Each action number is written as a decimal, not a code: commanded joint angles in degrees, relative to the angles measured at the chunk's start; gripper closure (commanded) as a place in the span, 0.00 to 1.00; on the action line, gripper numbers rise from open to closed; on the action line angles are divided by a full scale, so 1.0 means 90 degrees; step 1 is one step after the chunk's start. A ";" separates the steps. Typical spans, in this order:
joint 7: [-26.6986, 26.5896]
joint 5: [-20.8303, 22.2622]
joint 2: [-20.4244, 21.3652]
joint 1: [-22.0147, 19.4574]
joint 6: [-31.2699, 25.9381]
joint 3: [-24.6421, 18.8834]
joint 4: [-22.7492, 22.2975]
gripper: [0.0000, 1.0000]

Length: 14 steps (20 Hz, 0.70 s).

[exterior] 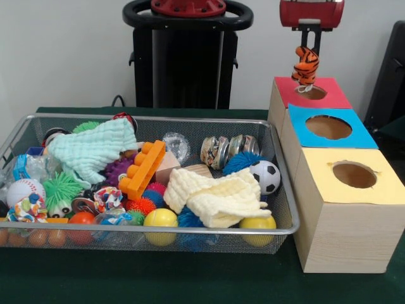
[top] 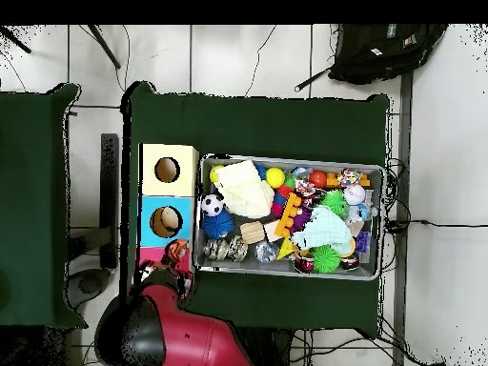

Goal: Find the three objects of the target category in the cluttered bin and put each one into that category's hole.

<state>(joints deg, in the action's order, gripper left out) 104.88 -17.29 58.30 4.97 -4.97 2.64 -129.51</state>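
Note:
My gripper (exterior: pixel 309 45) hangs at the top right, shut on a small orange and black striped tiger toy (exterior: pixel 306 66). The toy dangles just above the round hole (exterior: pixel 311 93) in the red-topped box (exterior: pixel 335 96), its lower end almost at the opening. In the overhead view the tiger toy (top: pixel 174 253) shows at the edge of the red box top (top: pixel 151 257), with the red arm (top: pixel 167 324) reaching over it. The wire mesh bin (exterior: pixel 190 118) stands left of the boxes, full of mixed toys.
A blue-topped box (exterior: pixel 364 136) and a yellow-topped box (exterior: pixel 329 187) stand in line in front of the red one. In the bin lie a mint cloth (exterior: pixel 88 149), a yellow cloth (exterior: pixel 218 196), an orange brick (exterior: pixel 142 170), a soccer ball (exterior: pixel 266 176) and tin cans (exterior: pixel 215 152).

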 commanded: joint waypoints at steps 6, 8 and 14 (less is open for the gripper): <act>0.1622 -0.0298 -0.0461 0.0101 0.0260 -0.0733 -0.0189 1.00; 0.1633 -0.0298 -0.0453 0.0164 0.0260 -0.0698 -0.0212 1.00; 0.1596 -0.0283 -0.0400 0.0252 0.0147 -0.0673 -0.0278 1.00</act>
<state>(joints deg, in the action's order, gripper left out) 104.88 -17.30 56.10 7.09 -4.97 0.93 -130.76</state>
